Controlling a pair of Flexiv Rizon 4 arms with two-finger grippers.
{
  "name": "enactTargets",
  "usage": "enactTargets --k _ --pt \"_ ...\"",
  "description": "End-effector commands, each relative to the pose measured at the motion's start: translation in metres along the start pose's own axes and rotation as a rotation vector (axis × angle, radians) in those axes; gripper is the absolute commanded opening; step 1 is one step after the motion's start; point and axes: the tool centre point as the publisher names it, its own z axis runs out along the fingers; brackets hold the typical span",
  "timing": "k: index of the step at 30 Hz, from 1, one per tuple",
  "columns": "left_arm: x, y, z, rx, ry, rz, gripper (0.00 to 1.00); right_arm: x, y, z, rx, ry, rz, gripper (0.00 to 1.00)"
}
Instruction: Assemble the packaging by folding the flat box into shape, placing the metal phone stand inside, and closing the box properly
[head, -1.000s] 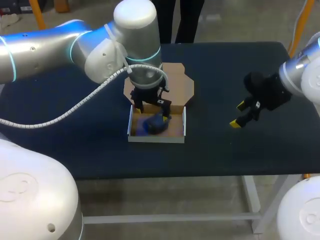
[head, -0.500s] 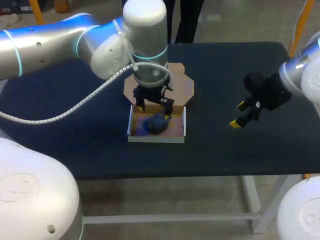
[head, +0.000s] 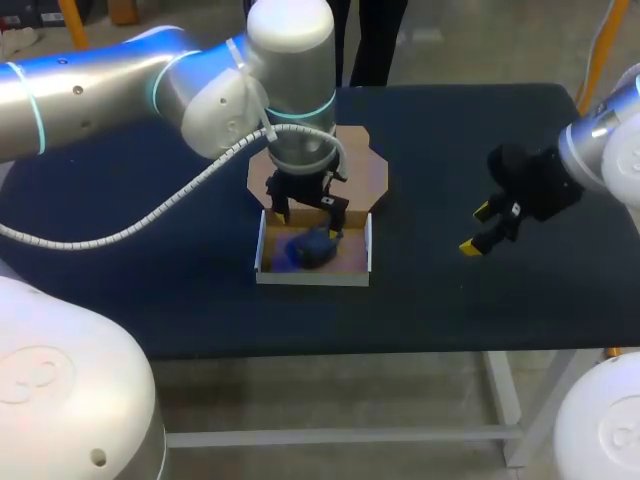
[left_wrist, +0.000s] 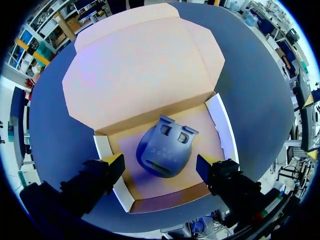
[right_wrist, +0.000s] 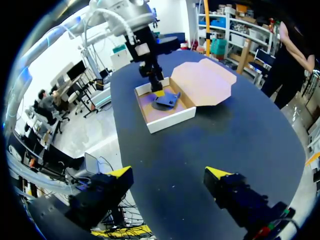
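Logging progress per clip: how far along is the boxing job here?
Done: box folded into a tray, phone stand lying inside. In hand: nothing; left hand hovers open over the stand, right hand open, off aside. Left: lid lies flat open, needs closing.

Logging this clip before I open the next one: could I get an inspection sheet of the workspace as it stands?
Surface: dark table.
Job's things: box folded up, its lid lying open flat behind it; stand inside.
Clutter: nothing seen.
Grippers: left gripper open above the stand; right gripper open, empty, away from the box.
Cables: white hose along the left arm.
Surroundings: nothing seen reaching over the table.
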Motion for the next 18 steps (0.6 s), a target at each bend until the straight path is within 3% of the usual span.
enactTargets --k 1,18 --pt "-0.001 0.001 -0.003 -0.01 -0.001 -0.035 1.0 0.0 -0.001 -0.002 -0.004 0.006 -0.002 1.0" --pt "0.015 0.0 0.014 -0.066 0.006 -0.168 1.0 -0.018 0.011 0.001 0.007 0.023 -0.103 1.0"
